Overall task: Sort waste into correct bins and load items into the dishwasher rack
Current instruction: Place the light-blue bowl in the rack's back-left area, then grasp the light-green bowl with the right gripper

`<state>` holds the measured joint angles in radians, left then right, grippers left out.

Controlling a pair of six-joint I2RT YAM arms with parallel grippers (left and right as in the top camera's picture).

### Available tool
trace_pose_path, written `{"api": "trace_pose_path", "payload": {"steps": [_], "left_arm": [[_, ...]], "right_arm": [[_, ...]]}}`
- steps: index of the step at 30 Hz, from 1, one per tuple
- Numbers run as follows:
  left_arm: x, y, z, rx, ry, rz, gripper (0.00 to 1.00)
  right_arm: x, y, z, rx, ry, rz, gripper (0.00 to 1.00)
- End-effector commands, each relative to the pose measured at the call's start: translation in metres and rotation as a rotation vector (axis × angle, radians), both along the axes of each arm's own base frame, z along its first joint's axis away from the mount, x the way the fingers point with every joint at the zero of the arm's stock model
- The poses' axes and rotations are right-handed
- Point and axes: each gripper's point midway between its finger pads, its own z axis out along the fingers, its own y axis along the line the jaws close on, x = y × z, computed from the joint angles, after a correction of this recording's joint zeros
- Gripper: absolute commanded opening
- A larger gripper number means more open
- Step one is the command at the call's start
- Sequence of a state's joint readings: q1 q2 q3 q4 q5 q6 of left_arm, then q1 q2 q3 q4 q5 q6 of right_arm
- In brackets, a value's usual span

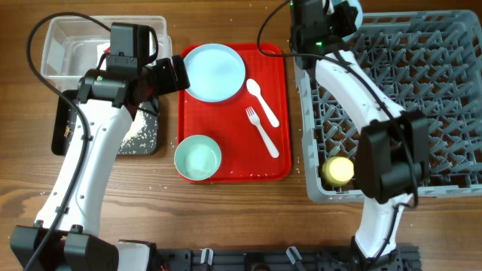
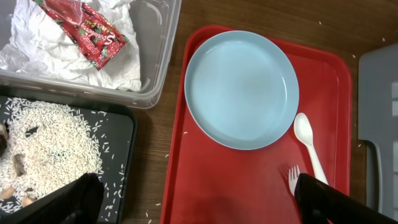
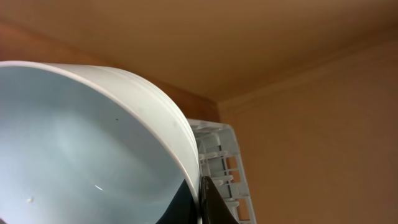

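Pinches the smooth, glossy light blue bowl [image 3: 93,155], tilted at top of overhead frame by dishwasher rack [image 1: 422,45] corner, in clamped right gripper [image 1: 343,19]; hangs left gripper [image 2: 198,180], jaws spread wide, empty, above light blue plate [image 2: 242,87].

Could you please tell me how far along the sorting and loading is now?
Done: napkin in the tub, rice in the black tray, cup in the rack. In hand: the right gripper holds the blue bowl at the rack's edge. Left: plate, mint bowl, spoon and fork, all on the red tray.
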<state>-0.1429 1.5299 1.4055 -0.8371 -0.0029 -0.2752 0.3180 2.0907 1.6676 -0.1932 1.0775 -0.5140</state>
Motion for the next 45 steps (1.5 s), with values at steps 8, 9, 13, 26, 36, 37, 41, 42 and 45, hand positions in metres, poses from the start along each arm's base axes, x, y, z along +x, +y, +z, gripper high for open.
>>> {"api": "trace_pose_path", "payload": {"steps": [8,9,13,26,36,37,41,42,45], "left_arm": [[0.002,0.003,0.004,0.01,-0.014,0.005,1.0],[0.002,0.003,0.004,0.01,-0.014,0.005,1.0],[0.002,0.003,0.004,0.01,-0.014,0.005,1.0],[0.002,0.003,0.004,0.01,-0.014,0.005,1.0],[0.002,0.003,0.004,0.01,-0.014,0.005,1.0],[0.002,0.003,0.004,0.01,-0.014,0.005,1.0],[0.002,0.003,0.004,0.01,-0.014,0.005,1.0],[0.002,0.003,0.004,0.01,-0.014,0.005,1.0],[0.002,0.003,0.004,0.01,-0.014,0.005,1.0]], "right_arm": [[-0.021,-0.003,-0.042,-0.122,0.24,-0.024,0.04],[-0.025,0.0,-0.046,-0.117,0.255,-0.02,0.04],[-0.03,0.028,-0.05,-0.128,0.28,0.041,0.05],[-0.045,0.119,-0.016,0.33,0.165,0.331,0.96],[-0.213,0.275,-0.085,1.587,0.799,0.254,0.8],[-0.231,0.279,-0.104,1.6,0.833,0.163,0.78],[-0.278,0.301,-0.146,1.594,0.898,0.082,0.58],[-0.283,0.304,-0.155,1.571,0.886,0.061,0.58],[-0.282,0.304,-0.164,1.57,0.877,0.018,0.56]]}}
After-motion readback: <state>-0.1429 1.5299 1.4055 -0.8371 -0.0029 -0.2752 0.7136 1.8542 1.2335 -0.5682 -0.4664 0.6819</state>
